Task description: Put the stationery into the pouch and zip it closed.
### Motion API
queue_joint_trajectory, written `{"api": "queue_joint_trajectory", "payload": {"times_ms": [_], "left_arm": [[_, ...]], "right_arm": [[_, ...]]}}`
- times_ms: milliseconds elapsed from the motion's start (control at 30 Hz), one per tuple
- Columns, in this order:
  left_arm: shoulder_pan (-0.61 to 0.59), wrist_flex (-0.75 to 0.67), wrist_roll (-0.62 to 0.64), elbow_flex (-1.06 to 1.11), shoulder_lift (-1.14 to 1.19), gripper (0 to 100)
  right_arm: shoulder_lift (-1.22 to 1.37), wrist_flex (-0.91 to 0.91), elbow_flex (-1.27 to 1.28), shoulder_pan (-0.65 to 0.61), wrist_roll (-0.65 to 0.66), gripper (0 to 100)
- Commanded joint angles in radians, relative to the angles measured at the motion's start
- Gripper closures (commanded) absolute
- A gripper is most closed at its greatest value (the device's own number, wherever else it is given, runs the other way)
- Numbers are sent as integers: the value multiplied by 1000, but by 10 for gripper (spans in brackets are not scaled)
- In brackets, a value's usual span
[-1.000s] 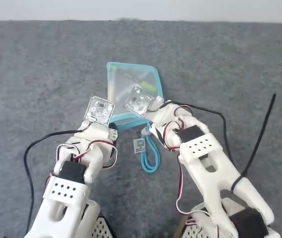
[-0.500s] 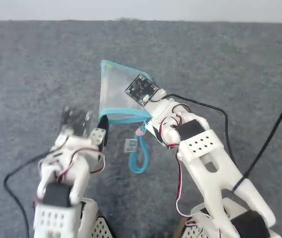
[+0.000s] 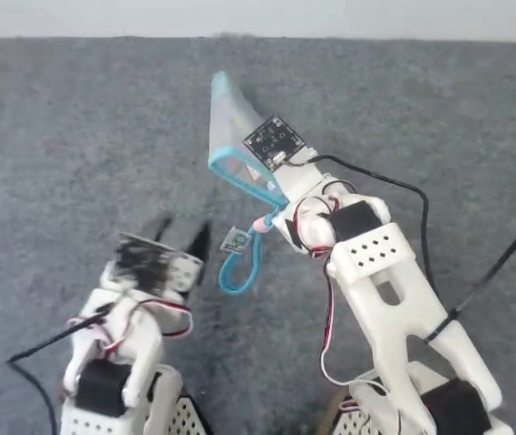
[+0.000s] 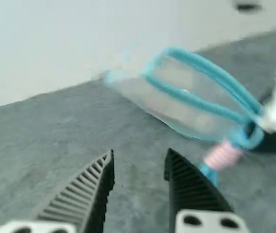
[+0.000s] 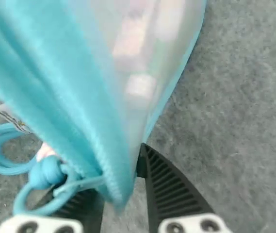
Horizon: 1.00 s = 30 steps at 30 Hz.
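The right arm [image 3: 380, 267] holds the pouch [image 3: 232, 136] tilted above the carpet [image 3: 76, 118].

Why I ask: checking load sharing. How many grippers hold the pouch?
1. The right gripper is shut on a corner of the pouch, holding it up; the left gripper hangs open, apart from it.

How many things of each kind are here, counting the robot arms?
White robot arms: 2
Clear plastic pouch with turquoise edging: 1
Turquoise cord loop: 1
Small paper tag: 1
Total: 5
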Motion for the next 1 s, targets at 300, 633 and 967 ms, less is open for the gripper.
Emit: {"api": "queue_joint_trajectory", "payload": {"times_ms": [300, 633, 967], "left_arm": [[253, -3, -81, 74, 26, 806], [250, -29, -81, 101, 26, 808], [250, -97, -80, 150, 26, 856]], "right_arm": [[-13, 166, -126, -94, -20, 993], [-13, 200, -126, -160, -18, 993], [-41, 213, -107, -220, -21, 993]]}}
